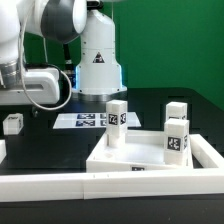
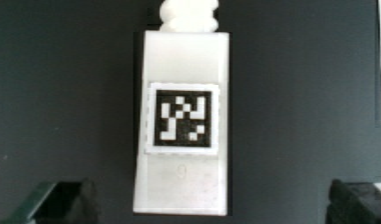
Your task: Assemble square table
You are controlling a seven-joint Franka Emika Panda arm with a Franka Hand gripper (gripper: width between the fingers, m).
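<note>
A white table leg (image 2: 183, 110) with a black-and-white tag lies flat on the black table, its threaded end pointing away from my gripper. My gripper (image 2: 205, 203) hovers above it, open, with dark fingertips (image 2: 55, 203) well clear on either side and not touching it. In the exterior view this leg (image 1: 12, 123) lies at the far left under the arm's hand, whose fingers I cannot make out there. The square top (image 1: 150, 160) lies flat at the centre right. Two legs (image 1: 117, 122) (image 1: 177, 139) stand upright on it, and a third leg (image 1: 177, 110) stands on its back right corner.
The marker board (image 1: 85, 120) lies flat in front of the robot's base (image 1: 100, 65). Long white L-shaped rails run along the front (image 1: 50, 182) and the exterior view's right (image 1: 208, 150), around the top.
</note>
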